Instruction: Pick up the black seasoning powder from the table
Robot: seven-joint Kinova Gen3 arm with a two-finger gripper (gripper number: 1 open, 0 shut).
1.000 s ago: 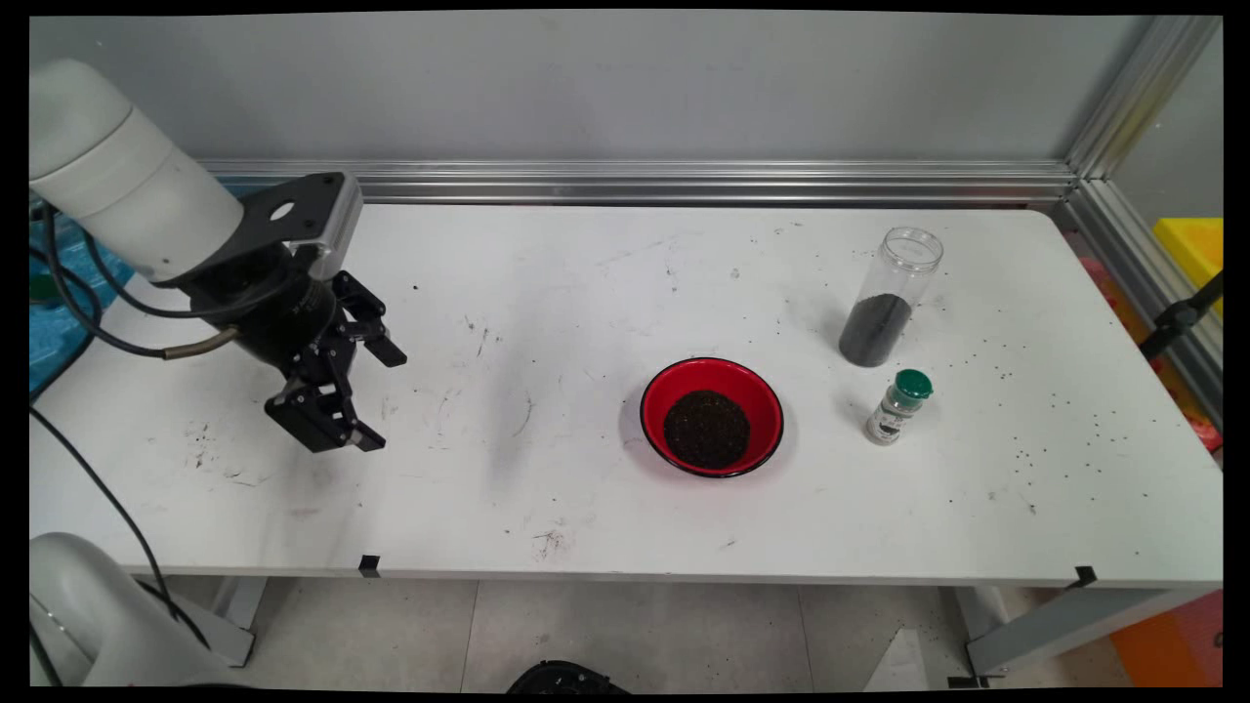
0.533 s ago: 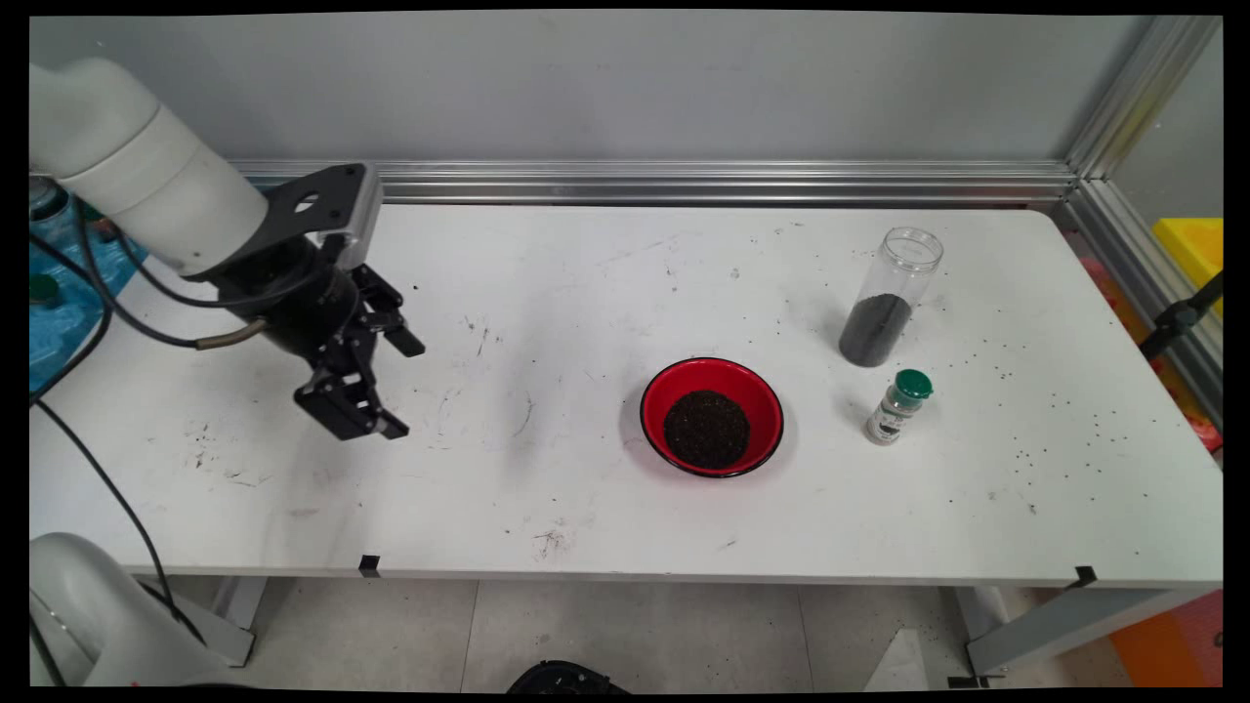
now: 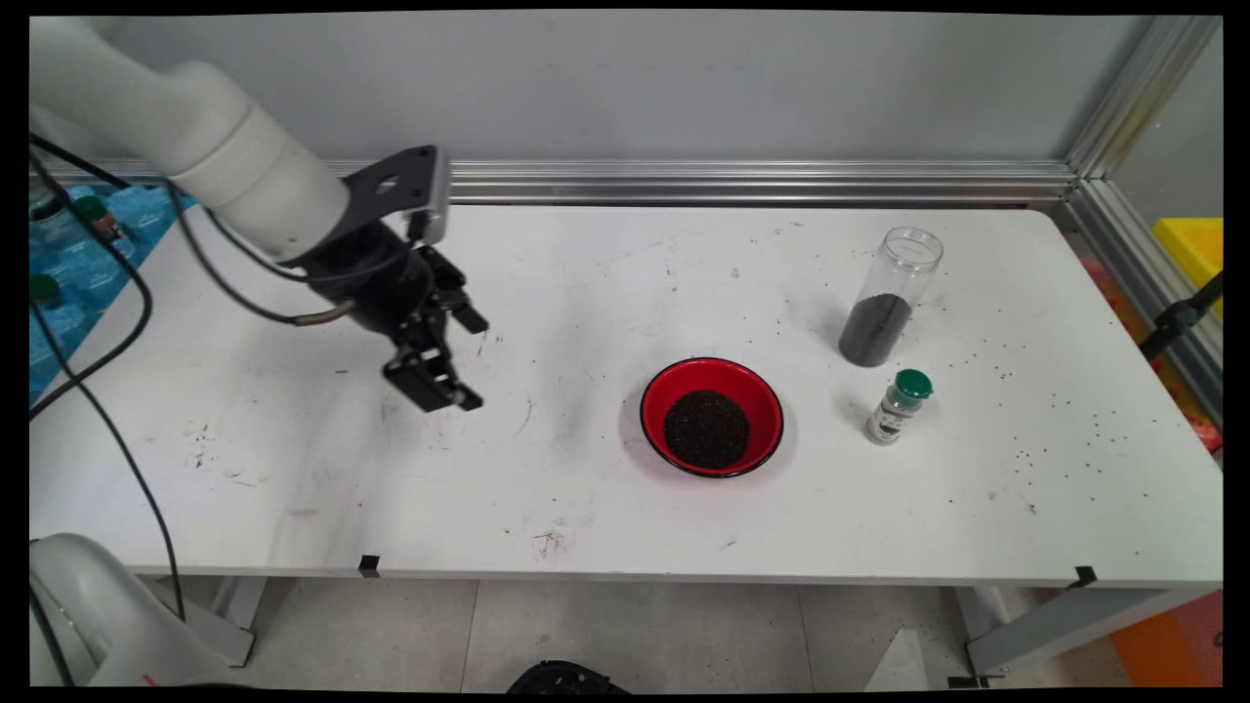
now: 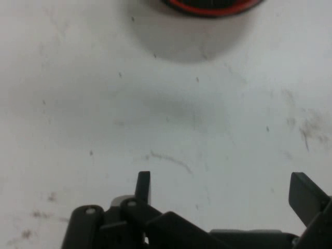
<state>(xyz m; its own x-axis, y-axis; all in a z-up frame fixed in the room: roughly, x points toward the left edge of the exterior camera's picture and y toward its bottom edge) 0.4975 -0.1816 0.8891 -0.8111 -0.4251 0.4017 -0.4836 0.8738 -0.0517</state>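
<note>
The black hand (image 3: 474, 361), fingers spread and holding nothing, is seen above the white worktop (image 3: 586, 508) left of centre. The red bowl (image 3: 712, 416) of dark grains lies nearest, to its right, apart from it; a clear jar (image 3: 890, 297) and green-capped shaker (image 3: 899, 406) stand further right.

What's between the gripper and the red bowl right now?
Nothing but bare, scuffed table: both views show only marks and specks between the open gripper and the bowl. The jar and shaker stand beyond the bowl.
</note>
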